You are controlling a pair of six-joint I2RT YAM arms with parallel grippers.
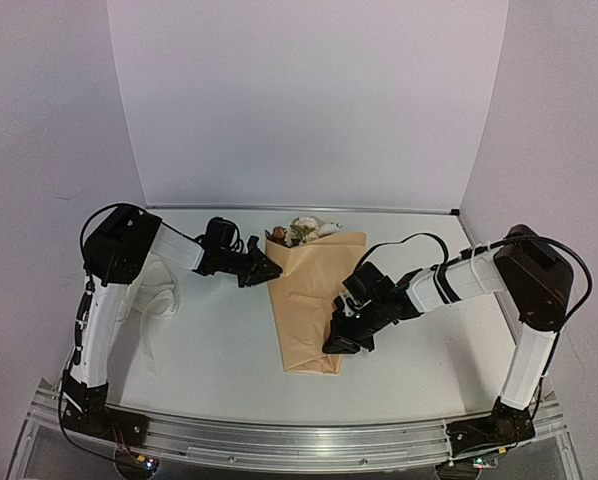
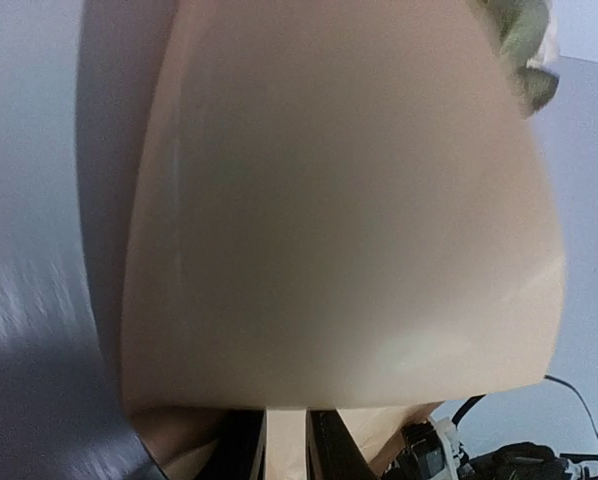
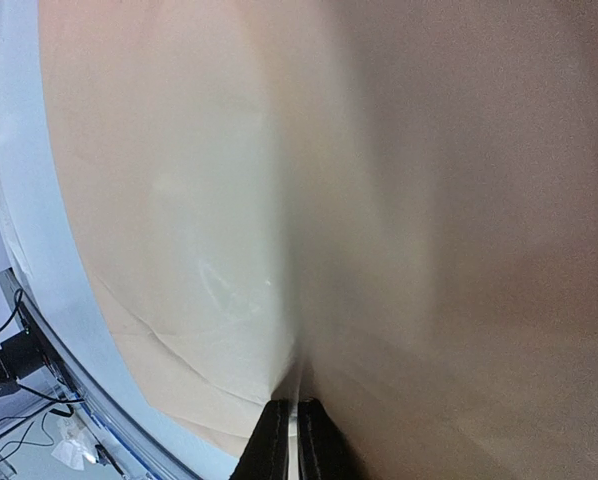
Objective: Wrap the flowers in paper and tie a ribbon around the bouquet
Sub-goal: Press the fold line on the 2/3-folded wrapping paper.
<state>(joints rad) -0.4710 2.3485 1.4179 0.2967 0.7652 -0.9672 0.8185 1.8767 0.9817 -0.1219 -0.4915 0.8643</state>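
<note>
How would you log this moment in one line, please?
left gripper: shut on paper; right gripper: shut on paper; flowers: wrapped; ribbon: aside

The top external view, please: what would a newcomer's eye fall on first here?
The tan bouquet lying mid-table, flowers peeping out at its far end. The left claw pinches its paper at the far left edge and the right claw at the near right. A white ribbon lies heaped by the left arm.
</note>
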